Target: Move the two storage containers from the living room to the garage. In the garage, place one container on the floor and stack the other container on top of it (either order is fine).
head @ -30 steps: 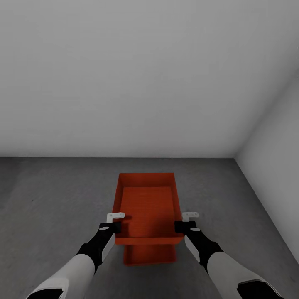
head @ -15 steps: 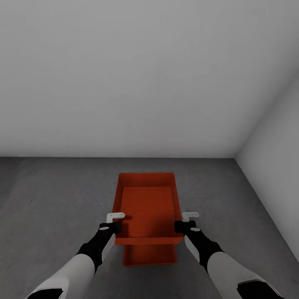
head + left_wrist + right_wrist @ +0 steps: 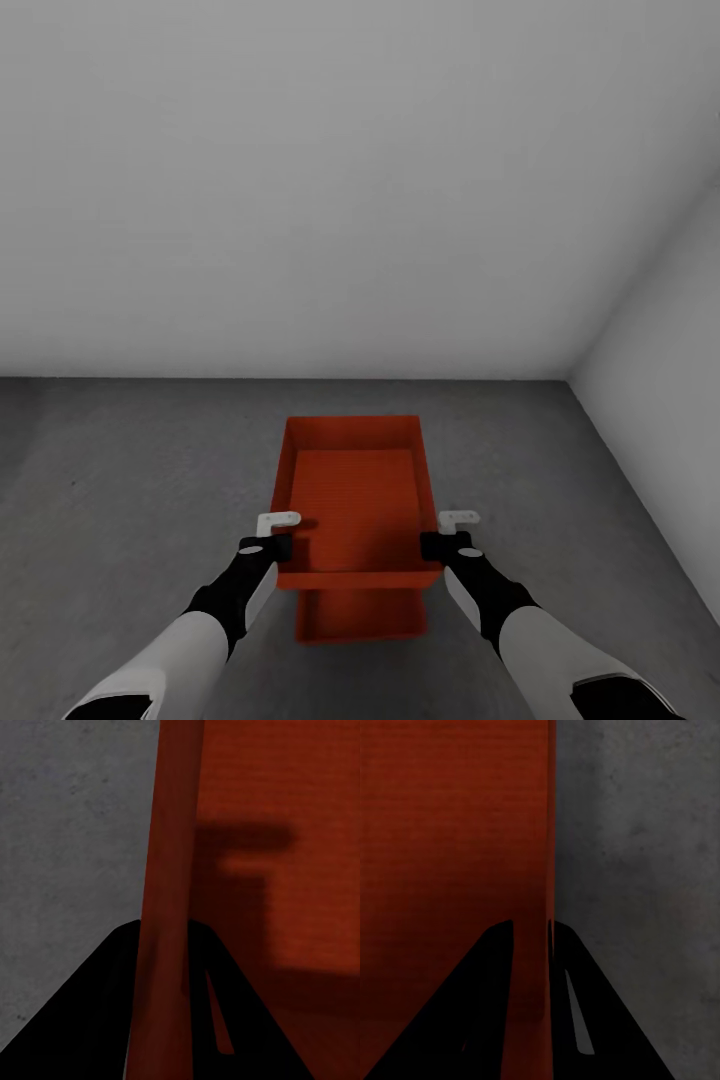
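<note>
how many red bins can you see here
2. The upper container is held by its side walls between the left end effector and the right end effector. The lower container sits beneath it on the floor, mostly covered by the upper one.

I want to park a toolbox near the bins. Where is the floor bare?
Bare concrete floor lies left of the upper container, right of it toward the side wall, and beyond it to the back wall. Crowded: the lower container between both grippers.
</note>
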`<state>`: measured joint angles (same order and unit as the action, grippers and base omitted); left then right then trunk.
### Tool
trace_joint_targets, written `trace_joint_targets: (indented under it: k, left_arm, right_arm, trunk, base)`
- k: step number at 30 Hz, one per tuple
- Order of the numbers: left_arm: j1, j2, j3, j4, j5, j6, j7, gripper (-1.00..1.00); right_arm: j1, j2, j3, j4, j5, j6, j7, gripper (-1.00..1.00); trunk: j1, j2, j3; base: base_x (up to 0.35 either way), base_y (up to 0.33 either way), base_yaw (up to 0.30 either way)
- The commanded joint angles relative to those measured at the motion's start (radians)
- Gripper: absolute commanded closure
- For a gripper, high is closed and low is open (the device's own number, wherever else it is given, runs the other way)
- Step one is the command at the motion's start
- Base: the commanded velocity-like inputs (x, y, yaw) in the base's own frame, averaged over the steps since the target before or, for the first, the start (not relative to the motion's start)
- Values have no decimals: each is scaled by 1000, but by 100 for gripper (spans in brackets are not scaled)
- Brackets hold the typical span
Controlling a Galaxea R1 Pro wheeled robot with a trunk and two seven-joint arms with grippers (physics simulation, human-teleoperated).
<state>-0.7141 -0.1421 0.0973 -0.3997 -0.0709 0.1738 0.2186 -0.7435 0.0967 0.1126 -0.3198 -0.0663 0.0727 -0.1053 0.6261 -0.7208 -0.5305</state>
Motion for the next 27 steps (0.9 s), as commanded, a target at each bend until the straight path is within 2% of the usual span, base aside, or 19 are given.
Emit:
trace_joint_targets:
  k: [1, 27]
  left_arm:
    - [-1, -1, 35, -51, 36, 9, 61, 100]
    - [-1, -1, 36, -51, 36, 9, 61, 100]
  right_arm:
    - [0, 0, 1, -1, -23, 6, 1, 100]
    - [1, 0, 1, -1, -23, 6, 1, 100]
  trunk:
    - [4, -8, -4]
    - [104, -190, -47]
  base:
    - [0, 0, 0]
    - [0, 0, 0]
